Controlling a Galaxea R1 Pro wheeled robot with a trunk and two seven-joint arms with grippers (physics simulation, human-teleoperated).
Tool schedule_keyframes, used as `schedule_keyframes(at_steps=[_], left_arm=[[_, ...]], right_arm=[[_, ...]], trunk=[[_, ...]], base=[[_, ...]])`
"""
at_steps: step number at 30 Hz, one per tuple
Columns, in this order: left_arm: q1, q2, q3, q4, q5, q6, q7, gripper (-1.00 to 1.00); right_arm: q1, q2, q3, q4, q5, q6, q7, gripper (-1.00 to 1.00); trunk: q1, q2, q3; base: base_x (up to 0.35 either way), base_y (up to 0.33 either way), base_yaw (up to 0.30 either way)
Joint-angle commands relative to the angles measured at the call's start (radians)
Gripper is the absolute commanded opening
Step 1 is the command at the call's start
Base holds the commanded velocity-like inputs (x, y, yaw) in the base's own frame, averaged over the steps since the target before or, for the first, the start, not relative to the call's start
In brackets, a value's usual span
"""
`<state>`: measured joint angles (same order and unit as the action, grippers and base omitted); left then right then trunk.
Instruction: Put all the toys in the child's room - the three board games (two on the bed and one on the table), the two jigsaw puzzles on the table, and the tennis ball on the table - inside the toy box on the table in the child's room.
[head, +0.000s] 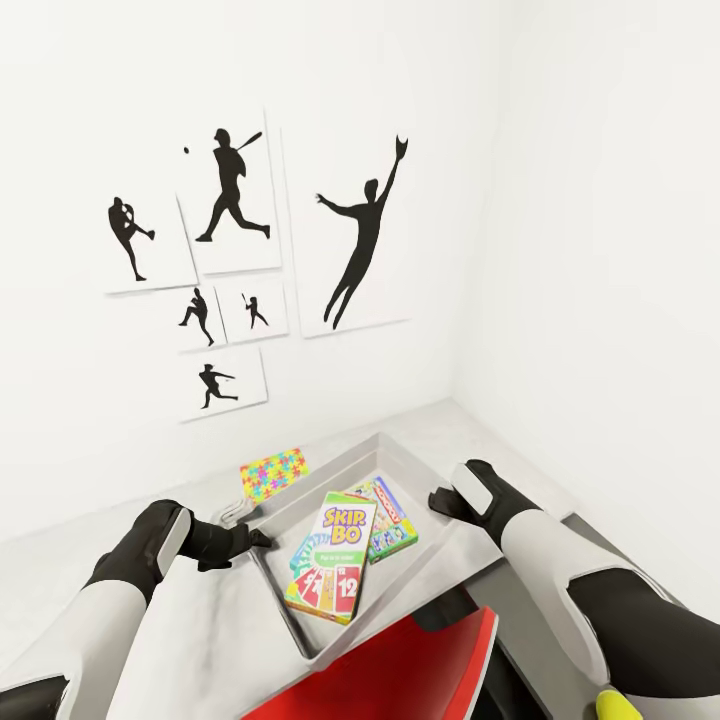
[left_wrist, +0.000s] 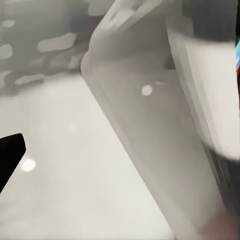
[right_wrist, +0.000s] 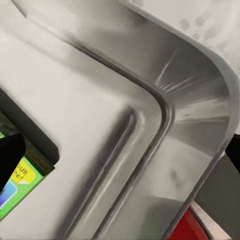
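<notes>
Toy box (head: 440, 555) on the table (head: 150, 640), close to the room's corner. Inside it, the Skip-Bo box (head: 333, 560) foremost, overlapping two smaller board games: one (head: 392, 520) behind and to the right, another (head: 302, 553) peeking out at its left edge. Jigsaw puzzle (head: 273, 468) on the tabletop just behind the bin's left rear corner, possibly touching the rim. Left gripper (head: 262, 537) at the bin's left rim, right gripper (head: 440, 500) at the right rim. Silhouette pictures (head: 230, 260) on the wall behind the table. Chair (head: 400, 670) in front of the table, below the bin. Tennis ball (head: 617, 706) low at the right, beside the right arm.
</notes>
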<state>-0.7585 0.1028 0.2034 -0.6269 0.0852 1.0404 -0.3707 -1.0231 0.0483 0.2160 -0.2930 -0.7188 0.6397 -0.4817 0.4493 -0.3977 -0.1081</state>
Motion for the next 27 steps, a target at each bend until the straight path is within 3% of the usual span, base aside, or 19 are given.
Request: schedule_keyframes(at_steps=[1,14,15,27], left_arm=[[-0.001,0.000,0.002,-0.001,0.008,0.007,0.004,1.00],[-0.001,-0.001,0.002,-0.001,0.010,0.007,0.004,1.00],[-0.001,-0.001,0.002,-0.001,0.010,0.007,0.004,1.00],[-0.001,-0.002,0.001,-0.001,0.008,0.007,0.004,1.00]], right_arm=[[-0.001,-0.001,0.008,-0.002,-0.010,0.003,-0.005,1.00],[0.000,-0.002,0.008,-0.002,-0.010,0.003,0.004,1.00],[0.000,-0.002,0.008,-0.002,-0.010,0.003,0.005,-1.00],[0.000,-0.002,0.008,-0.002,-0.010,0.004,0.005,-1.00]], trunk=[[0.001,-0.002,-0.002],[0.001,-0.002,-0.003],[0.001,-0.002,-0.003],[0.001,-0.002,-0.003]], base=[[0.000,0.000,0.000],[0.000,0.000,0.000],[0.000,0.000,0.000],[0.000,0.000,0.000]])
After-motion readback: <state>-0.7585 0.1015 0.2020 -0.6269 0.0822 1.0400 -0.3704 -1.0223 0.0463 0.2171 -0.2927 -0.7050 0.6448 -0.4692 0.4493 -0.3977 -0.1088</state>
